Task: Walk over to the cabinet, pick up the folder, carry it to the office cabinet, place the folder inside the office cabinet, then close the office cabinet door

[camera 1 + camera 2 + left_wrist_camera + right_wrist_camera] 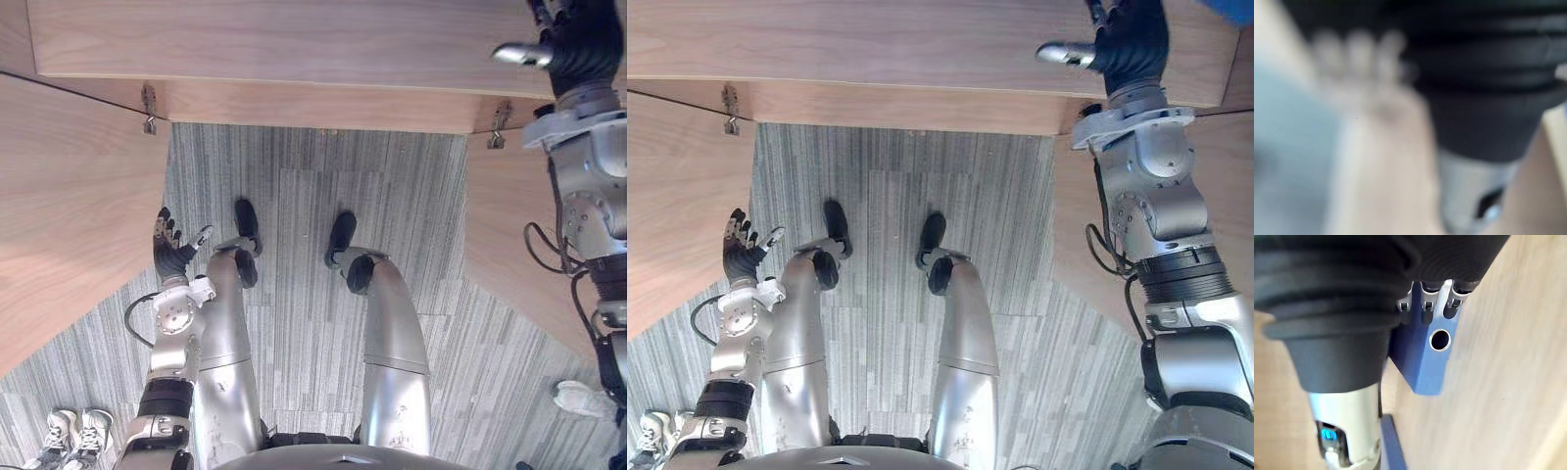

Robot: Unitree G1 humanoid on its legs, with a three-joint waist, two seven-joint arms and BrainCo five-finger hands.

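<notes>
A blue folder (1425, 362) with a round hole in its spine stands upright on the wooden cabinet shelf (294, 39); a corner of the folder (1232, 8) shows at the far right. My right hand (1132, 44) is raised onto the shelf. Its fingers (1426, 303) are open and its thumb (519, 54) sticks out to the side. My left hand (171, 250) hangs low by my left side, fingers spread and holding nothing, close to the open left cabinet door (69, 225).
The cabinet's right door (509, 225) also stands open, so both doors flank me, hung on metal hinges (149, 108). Grey striped carpet (313, 215) lies between them. A person's white shoes (73, 431) stand at the lower left; another shoe (583, 397) shows at the right.
</notes>
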